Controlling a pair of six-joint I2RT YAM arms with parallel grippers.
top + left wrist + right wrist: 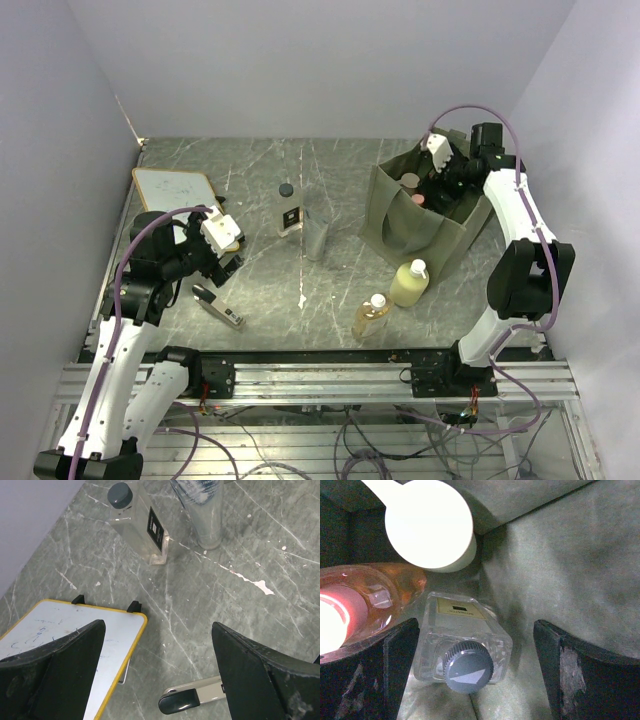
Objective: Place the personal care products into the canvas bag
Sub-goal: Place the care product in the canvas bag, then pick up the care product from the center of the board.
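Left arm (105, 365), right arm (510, 205): white links, black joints, lilac cables (480, 108); tool fingers (55, 660) matte black (edges scuffed pale).

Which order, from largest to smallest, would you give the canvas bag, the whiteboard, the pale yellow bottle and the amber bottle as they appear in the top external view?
1. canvas bag
2. whiteboard
3. pale yellow bottle
4. amber bottle, slimmer than the yellow one

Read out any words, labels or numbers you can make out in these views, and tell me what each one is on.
"FRAG": partial print on the translucent grey container, rest cut off, reading uncertain.
Black label on the upright clear bottle: too small to read.
Cream label on the lying clear bottle in the canvas bag: blurred.
White board: faint scribbles, illegible.
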